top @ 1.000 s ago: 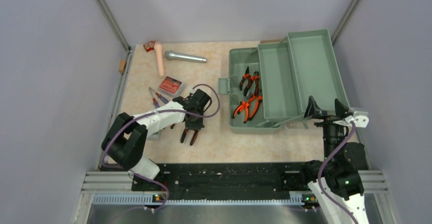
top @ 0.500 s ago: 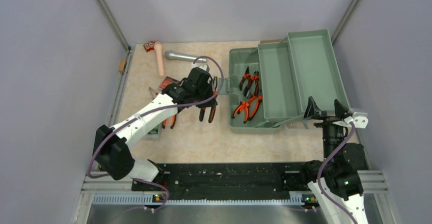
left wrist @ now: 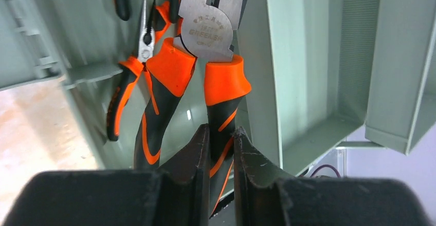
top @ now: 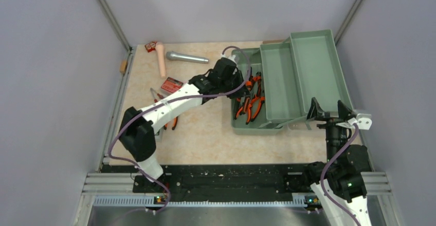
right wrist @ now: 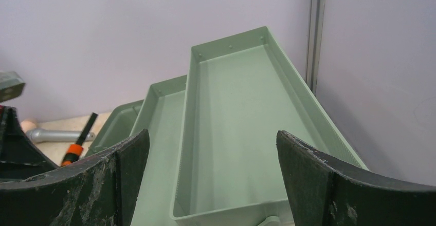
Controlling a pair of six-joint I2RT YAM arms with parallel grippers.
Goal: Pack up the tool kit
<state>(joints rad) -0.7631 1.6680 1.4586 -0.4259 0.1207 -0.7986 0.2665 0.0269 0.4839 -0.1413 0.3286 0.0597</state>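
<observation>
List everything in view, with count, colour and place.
toolbox: one, sage green, open, table right.
held pliers: one, orange-black, over toolbox base.
boxed pliers: two, orange-black, in toolbox base.
table pliers: one, orange-black, partly under left arm.
screwdrivers: seemingly two, bluish, table left.
red box: one, beside screwdrivers.
microphone: one, silver, far table.
cylinder: one, pale pink, left of microphone.
left gripper: black, shut on held pliers' handle.
right gripper: black, open, by toolbox's near-right corner.

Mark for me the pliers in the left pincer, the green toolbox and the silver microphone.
held pliers (left wrist: 226,82): left wrist view, orange collar of the gripped handle.
toolbox (top: 314,64): top view, bare floor of its raised tray.
microphone (top: 187,57): top view, middle of its silver body.
</observation>
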